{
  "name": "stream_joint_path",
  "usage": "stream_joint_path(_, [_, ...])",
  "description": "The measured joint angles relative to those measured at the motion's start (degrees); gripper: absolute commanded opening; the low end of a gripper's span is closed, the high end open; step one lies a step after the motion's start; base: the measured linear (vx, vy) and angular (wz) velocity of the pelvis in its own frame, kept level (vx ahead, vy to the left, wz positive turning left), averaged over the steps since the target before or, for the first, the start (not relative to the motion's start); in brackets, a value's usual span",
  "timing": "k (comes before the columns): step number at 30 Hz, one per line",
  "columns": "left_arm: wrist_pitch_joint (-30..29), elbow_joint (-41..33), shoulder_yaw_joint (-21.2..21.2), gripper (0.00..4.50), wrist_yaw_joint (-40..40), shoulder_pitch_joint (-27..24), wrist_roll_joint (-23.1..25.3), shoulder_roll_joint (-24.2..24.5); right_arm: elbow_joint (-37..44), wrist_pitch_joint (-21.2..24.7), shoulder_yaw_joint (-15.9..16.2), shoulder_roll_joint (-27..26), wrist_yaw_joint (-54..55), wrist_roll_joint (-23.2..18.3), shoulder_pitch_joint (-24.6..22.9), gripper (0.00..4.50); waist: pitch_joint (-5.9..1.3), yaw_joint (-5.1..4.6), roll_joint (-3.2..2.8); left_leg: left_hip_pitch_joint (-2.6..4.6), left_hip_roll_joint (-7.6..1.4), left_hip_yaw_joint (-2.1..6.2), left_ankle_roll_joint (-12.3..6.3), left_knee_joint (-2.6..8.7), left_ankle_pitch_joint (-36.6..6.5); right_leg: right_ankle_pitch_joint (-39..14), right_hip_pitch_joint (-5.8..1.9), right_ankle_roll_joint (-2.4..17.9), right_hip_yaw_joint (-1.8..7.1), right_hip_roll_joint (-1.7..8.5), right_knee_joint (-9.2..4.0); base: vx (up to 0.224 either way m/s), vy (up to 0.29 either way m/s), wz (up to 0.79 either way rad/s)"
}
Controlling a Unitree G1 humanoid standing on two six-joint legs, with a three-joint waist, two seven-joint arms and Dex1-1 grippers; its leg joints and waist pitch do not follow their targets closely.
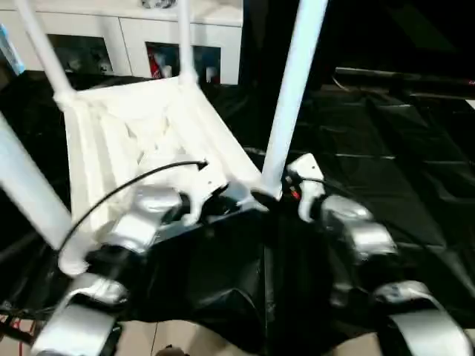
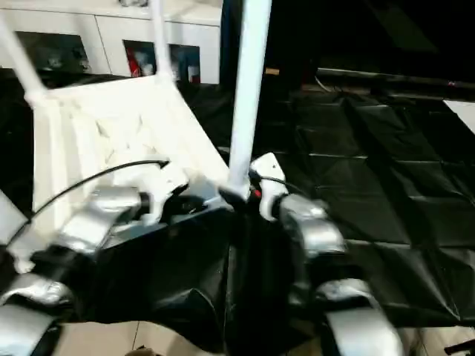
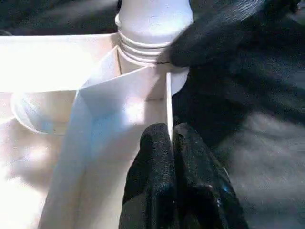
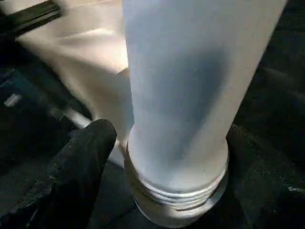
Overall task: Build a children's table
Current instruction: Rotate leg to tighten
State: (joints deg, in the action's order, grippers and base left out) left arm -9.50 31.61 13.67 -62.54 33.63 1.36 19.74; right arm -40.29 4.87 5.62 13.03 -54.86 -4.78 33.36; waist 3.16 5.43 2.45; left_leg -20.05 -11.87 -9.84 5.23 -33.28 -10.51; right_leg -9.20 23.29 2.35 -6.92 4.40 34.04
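The children's table lies upside down on the black mat, its white top (image 1: pixel 148 126) showing the ribbed underside, with legs rising from the corners. My left gripper (image 3: pixel 170 143) is shut on a thin rib of the top (image 3: pixel 168 100) close to the near right corner. The near right leg (image 1: pixel 293 96) stands in that corner's socket, its threaded collar (image 4: pixel 176 195) visible at the base. Low at that base is my right gripper (image 1: pixel 269 194), open, with the leg between its jaws. One black finger (image 4: pixel 90 157) sits just beside the leg.
A white cabinet (image 1: pixel 133 37) with glass doors stands behind the table. Black mats (image 1: pixel 386 148) cover the floor to the right. Dark sheeting (image 1: pixel 223 282) lies between my forearms, with pale floor (image 1: pixel 185 337) at the near edge. Further legs (image 1: pixel 44 52) stand at the other corners.
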Motion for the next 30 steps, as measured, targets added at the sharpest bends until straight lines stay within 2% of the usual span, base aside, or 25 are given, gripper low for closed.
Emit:
stream_joint_path(6, [0.9, -2.7, 1.2, 0.0, -7.4, -1.7, -1.7, 2.9, 4.0, 1.3, 2.9, 4.1, -11.5, -1.7, -1.5, 3.86, 0.07, 1.44, 0.18, -0.01, -0.02, 0.0, -0.05, -0.13, 0.0, 0.0, 0.03, 0.1, -0.01, 0.01, 0.01, 0.0, 0.0, 0.0])
stream_joint_path(7, [1.0, -3.0, 1.6, 0.0, -8.5, -1.8, -1.7, 3.4, 4.3, 1.5, 3.3, 4.4, -12.8, -1.7, -1.6, 3.6, 0.09, 1.64, 0.21, -0.01, -0.02, 0.0, -0.05, -0.18, 0.0, 0.0, 0.03, 0.1, -0.01, 0.01, 0.02, 0.0, 0.0, 0.0])
stream_joint_path(9, [1.0, -3.4, 2.1, 0.0, -10.0, -1.8, -1.8, 3.8, 4.9, 2.3, 4.0, 5.0, -14.7, -1.8, -1.7, 3.6, 0.09, 1.79, 0.21, -0.01, -0.02, 0.0, -0.06, -0.23, 0.0, 0.0, 0.02, 0.1, -0.01, 0.01, 0.02, 0.0, 0.0, 0.0])
stream_joint_path(12, [0.9, -4.3, 2.3, 0.0, -11.0, -2.4, -2.2, 3.9, 5.3, 2.6, 4.6, 5.2, -15.6, -1.8, -1.8, 3.24, 0.08, 1.92, 0.22, -0.01, -0.03, 0.0, -0.05, -0.28, 0.0, -0.1, 0.02, -0.1, -0.01, 0.02, 0.06, 0.0, 0.0, 0.0])
stream_joint_path(20, [0.3, -5.2, 2.4, 0.0, -10.8, -2.9, -2.5, 3.9, 6.5, 3.8, 4.6, 5.0, -15.3, -1.9, -2.6, 2.73, 0.08, 2.01, 0.23, -0.01, -0.03, 0.0, -0.05, -0.26, 0.0, -0.1, 0.02, -0.1, -0.01, 0.02, 0.07, 0.0, 0.0, 0.0])
stream_joint_path(23, [0.1, -4.9, 2.3, 0.0, -8.3, -2.9, -2.0, 2.8, 6.6, 4.1, 3.5, 4.1, -12.5, -1.9, -3.4, 2.68, 0.06, 2.12, 0.27, 0.03, -0.03, 0.0, -0.04, -0.29, 0.0, -0.1, 0.0, -0.1, 0.0, 0.02, 0.09, 0.0, 0.0, 0.0])
stream_joint_path(28, [-1.7, -0.4, 0.9, 0.0, 0.9, -0.2, -0.1, -1.1, 3.1, 4.6, -1.2, -2.0, 4.8, -1.1, -2.4, 2.66, 0.02, 0.69, 0.32, 0.12, -0.01, 0.01, 0.02, -0.31, 0.0, 0.0, -0.19, -0.1, 0.0, 0.02, 0.13, 0.0, 0.0, 0.0])
stream_joint_path(30, [-2.1, 1.2, 0.7, 0.0, 4.2, 0.9, 0.7, -2.8, 1.3, 4.7, -3.2, -4.3, 10.8, -1.1, -1.6, 2.65, 0.02, 0.4, 0.33, 0.1, -0.01, 0.03, 0.02, -0.28, 0.0, 0.0, -0.19, -0.1, -0.02, 0.02, 0.08, 0.0, 0.0, 0.0])
